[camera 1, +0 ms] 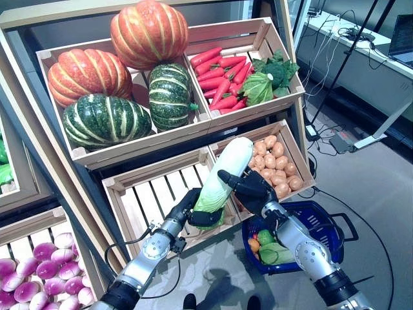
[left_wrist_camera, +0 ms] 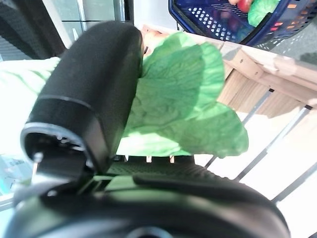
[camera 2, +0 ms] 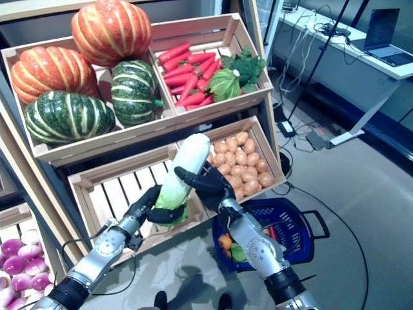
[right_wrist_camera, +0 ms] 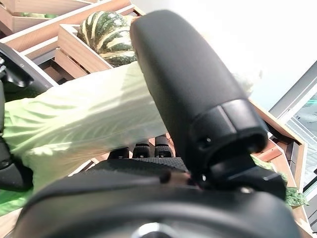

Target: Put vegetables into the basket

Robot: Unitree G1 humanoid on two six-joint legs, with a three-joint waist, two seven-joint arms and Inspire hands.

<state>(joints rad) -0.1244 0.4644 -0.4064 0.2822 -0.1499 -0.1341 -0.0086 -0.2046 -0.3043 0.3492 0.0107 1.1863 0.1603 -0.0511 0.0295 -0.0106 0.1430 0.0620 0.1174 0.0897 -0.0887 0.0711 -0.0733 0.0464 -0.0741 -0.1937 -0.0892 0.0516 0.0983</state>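
Left hand point(camera 1: 197, 210) is curled round the leafy green end of the cabbage point(camera 1: 226, 171); its wrist view shows the thumb pressed onto the leaves. Right hand point(camera 1: 248, 187) is only starting to close round the pale middle of the same cabbage, thumb across its front. The cabbage is thus held by the left hand only, tilted, clear of any support.

Position, taken from the basket point(camera 1: 329, 223): the cabbage is above it and to the robot's left, over the front rim of the slatted crate point(camera 1: 151, 194). It is not yet over the basket opening.

Basket contents: at least one green leafy item and some small orange and red items, as far as can be seen.

Assessment: task part done. The cabbage is lifted but not delivered; carrying it across and lowering it in remain. Pumpkins point(camera 1: 119, 77), carrots point(camera 1: 219, 77) and potatoes point(camera 1: 274, 165) sit on the shelves behind and above the basket.
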